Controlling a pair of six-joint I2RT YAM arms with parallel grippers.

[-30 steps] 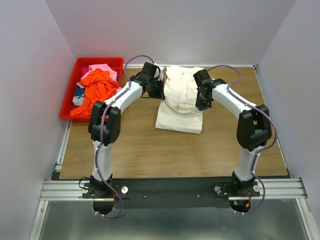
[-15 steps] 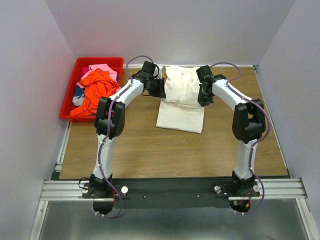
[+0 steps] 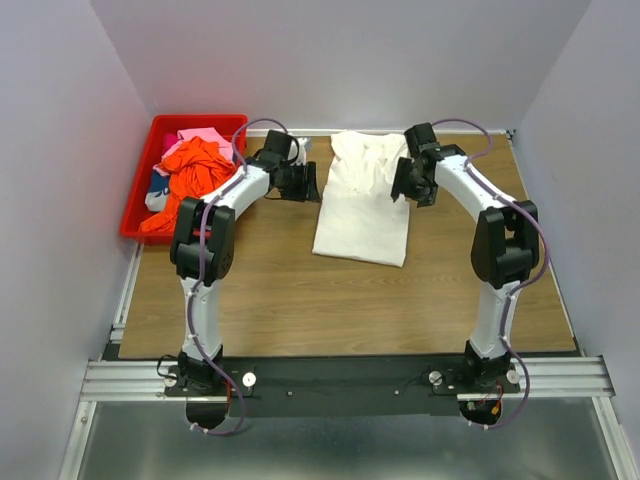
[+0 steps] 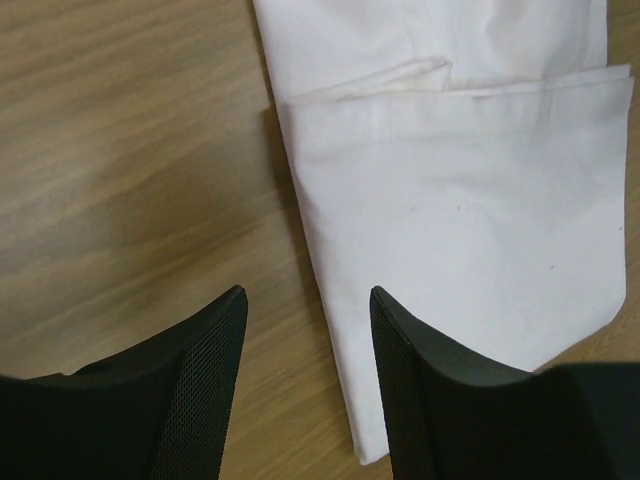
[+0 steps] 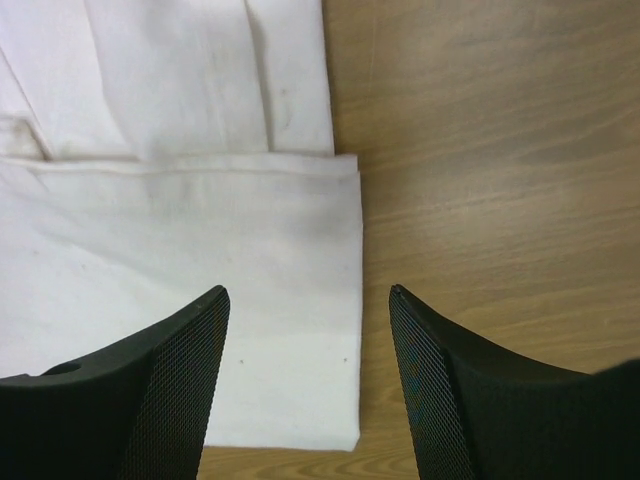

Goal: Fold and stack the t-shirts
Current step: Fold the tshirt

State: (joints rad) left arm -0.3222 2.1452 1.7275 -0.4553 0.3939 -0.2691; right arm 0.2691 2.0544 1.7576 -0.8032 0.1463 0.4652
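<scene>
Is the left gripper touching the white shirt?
Cannot tell. Left wrist view: left gripper open astride the edge of the white shirt, one finger overlapping cloth; its height above isn't clear.

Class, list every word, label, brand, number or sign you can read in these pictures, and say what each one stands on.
None can be read.
The white t-shirt is plain in every view.
The red bin and the heap of clothes in it show no legible print.
The left hand and right hand carry no visible markings.
</scene>
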